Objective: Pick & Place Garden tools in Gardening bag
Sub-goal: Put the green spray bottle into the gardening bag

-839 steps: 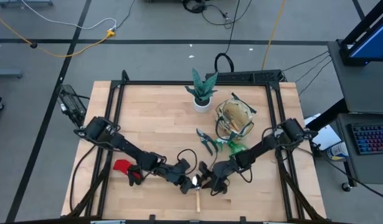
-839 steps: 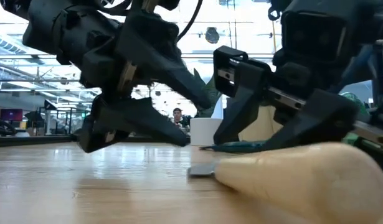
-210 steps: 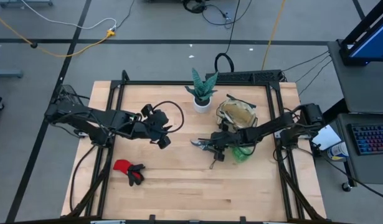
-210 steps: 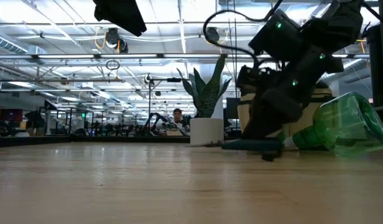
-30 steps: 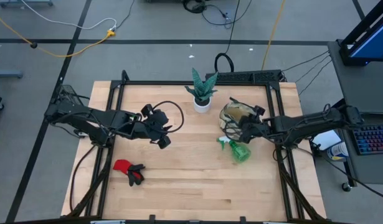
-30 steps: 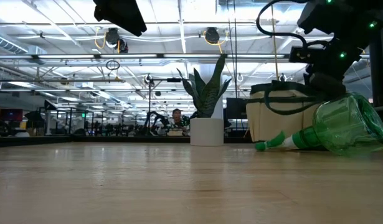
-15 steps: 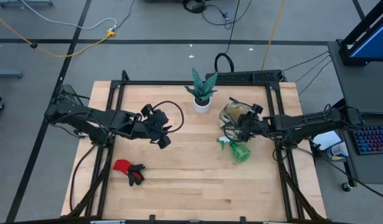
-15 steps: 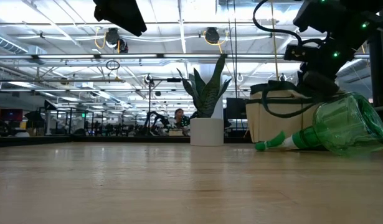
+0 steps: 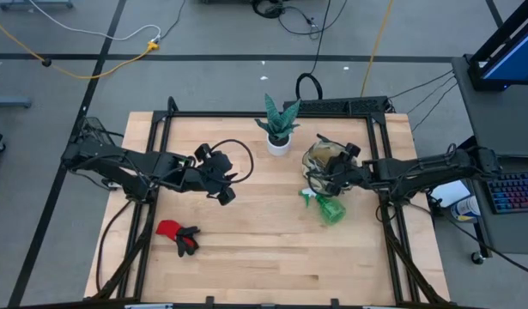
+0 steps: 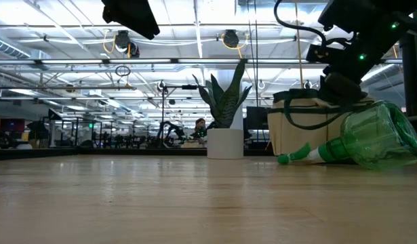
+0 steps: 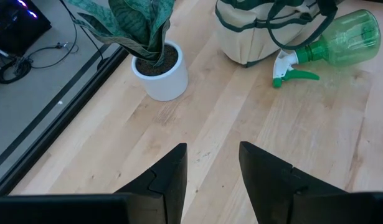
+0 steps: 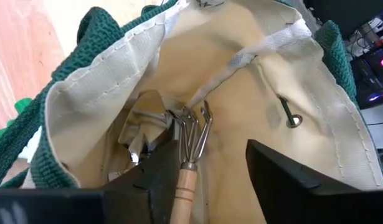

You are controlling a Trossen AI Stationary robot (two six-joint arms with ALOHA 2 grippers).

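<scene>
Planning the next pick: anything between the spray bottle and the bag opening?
Nothing on the table separates them: the spray bottle lies right beside the gardening bag. But the right gripper hangs over the bag's mouth, fingers open, so that access is occupied.

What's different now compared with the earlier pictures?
The shears are gone from the table; the right gripper carried them to the bag and now stands open over it, beside a rake. The left gripper has lifted away. Gloves, bottle and plant stayed put.

potted plant [image 9: 279,125], wooden table [image 9: 246,257]
</scene>
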